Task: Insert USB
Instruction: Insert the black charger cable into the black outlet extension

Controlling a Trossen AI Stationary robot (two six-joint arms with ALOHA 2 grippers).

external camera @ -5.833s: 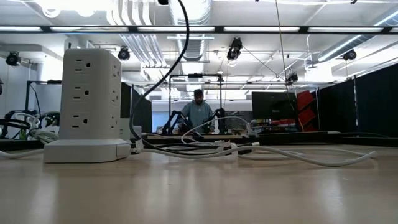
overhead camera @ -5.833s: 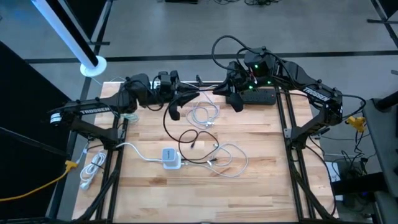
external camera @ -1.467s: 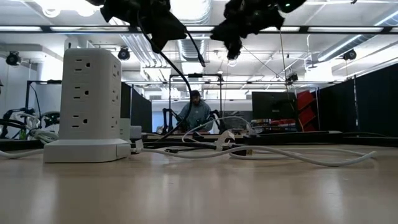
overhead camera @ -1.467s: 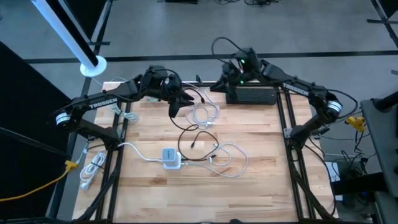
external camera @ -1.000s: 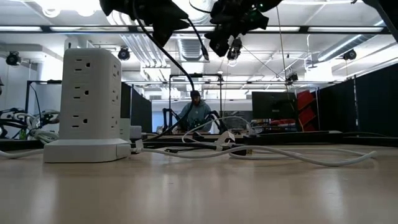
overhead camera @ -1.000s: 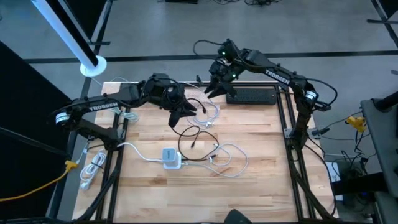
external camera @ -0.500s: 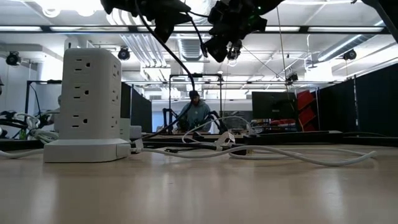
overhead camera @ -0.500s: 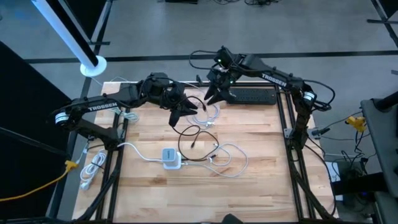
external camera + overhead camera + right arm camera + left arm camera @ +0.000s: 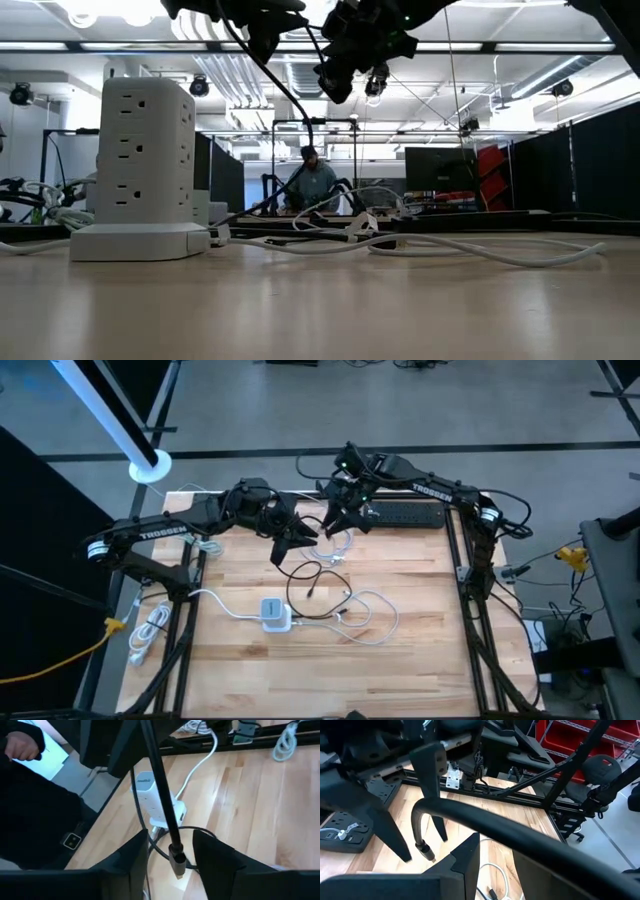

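Observation:
My left gripper (image 9: 293, 538) hovers over the far middle of the table, part open, with a black cable (image 9: 485, 822) draped over it. The cable's free end bends over and hangs down, ending in the USB plug (image 9: 176, 861). My right gripper (image 9: 333, 523) is open, with one finger on each side of that plug (image 9: 424, 851) and a gap on both sides. The white power tower (image 9: 275, 613) stands on its base on the table nearer the front. It shows at the left of the low view (image 9: 140, 160). The black cable (image 9: 495, 827) lies across my left gripper, a short way behind the plug end. It comes from the table's left, slanting slightly down. The draped stretch is lifted clear, and the rest hangs slack to a loop (image 9: 305, 575) on the table.
A black power strip (image 9: 405, 513) lies at the far right edge. A white coiled cable (image 9: 332, 545) lies below the grippers, and more white cable (image 9: 375, 615) loops right of the tower. A person (image 9: 315, 185) sits beyond the table. A hand (image 9: 20, 745) shows beside it.
My right gripper has come down and toward the table's left, from above the power strip to the plug end that my left gripper holds up. The cable and my left gripper have come down too.

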